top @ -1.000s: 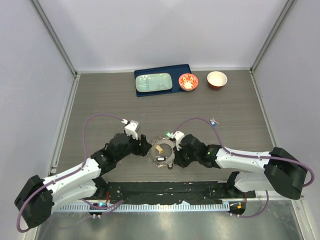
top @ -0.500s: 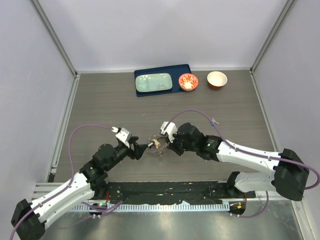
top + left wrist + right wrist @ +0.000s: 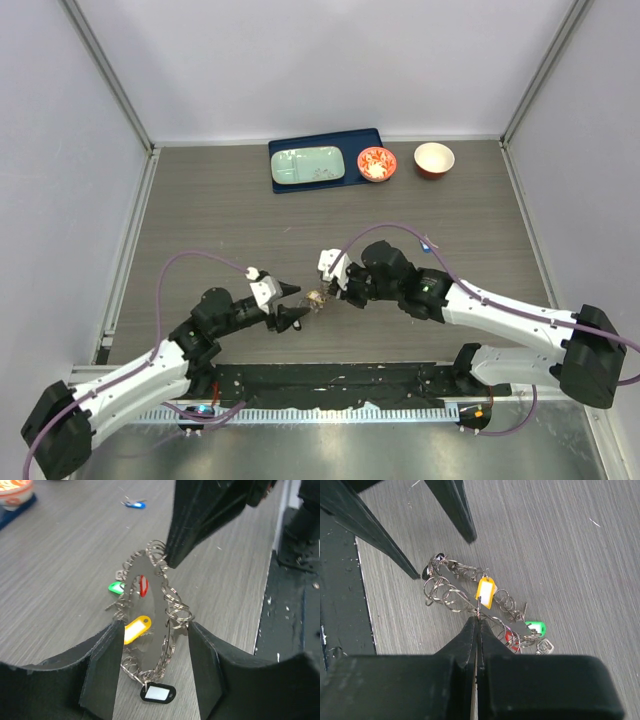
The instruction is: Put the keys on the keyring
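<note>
Action midway along the near edge of the grey wood-grain table (image 3: 200,200): the right gripper (image 3: 476,623), clamped shut on the rim, holds the large dark-grey jagged metal keyring (image 3: 151,611) on edge, and the open left gripper (image 3: 152,645) straddles it. It looks stiff, slick and fairly heavy, with small colour-tagged keys (image 3: 136,629) dangling loose, so bare rim is the safest hold. White walls box the table in.

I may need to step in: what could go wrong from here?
1. The right gripper pinches the keyring only at its rim, with the ring on edge; it could slip or twist out.
2. The left gripper straddles the ring, open; closing may snag the yellow tag or a small loop instead.
3. The blue key lies apart on the table and could be missed.
</note>
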Robot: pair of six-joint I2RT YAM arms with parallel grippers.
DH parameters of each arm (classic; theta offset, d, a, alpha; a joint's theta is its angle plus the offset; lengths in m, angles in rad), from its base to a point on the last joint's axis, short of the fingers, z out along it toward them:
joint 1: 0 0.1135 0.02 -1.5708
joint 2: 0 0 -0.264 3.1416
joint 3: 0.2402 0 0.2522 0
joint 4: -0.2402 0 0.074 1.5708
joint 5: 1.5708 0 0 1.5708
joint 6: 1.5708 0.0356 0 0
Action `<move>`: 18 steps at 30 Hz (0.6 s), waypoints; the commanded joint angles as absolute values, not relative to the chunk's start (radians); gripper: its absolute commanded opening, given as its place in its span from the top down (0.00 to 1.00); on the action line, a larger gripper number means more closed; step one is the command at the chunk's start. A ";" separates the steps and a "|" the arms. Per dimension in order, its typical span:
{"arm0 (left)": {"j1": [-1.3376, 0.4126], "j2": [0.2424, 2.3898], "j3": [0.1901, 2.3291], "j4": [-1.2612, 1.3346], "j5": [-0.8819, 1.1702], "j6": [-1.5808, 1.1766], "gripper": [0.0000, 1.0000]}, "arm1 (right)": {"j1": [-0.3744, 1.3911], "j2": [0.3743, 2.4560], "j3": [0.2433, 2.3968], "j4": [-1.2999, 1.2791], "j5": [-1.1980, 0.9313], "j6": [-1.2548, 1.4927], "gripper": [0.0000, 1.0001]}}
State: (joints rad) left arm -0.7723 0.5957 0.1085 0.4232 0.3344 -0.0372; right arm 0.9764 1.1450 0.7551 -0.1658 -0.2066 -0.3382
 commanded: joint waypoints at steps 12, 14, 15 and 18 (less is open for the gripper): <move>-0.775 0.819 0.284 0.554 0.607 0.083 0.57 | 0.986 1.081 0.742 -0.115 -0.305 -0.402 0.99; -0.775 0.842 0.293 0.551 0.606 0.089 0.57 | 0.988 1.080 0.741 -0.112 -0.310 -0.403 0.99; -0.776 0.848 0.293 0.549 0.600 0.090 0.58 | 0.988 1.078 0.741 -0.112 -0.313 -0.403 0.99; -0.775 0.860 0.305 0.552 0.603 0.097 0.65 | 0.989 1.078 0.739 -0.114 -0.319 -0.403 0.99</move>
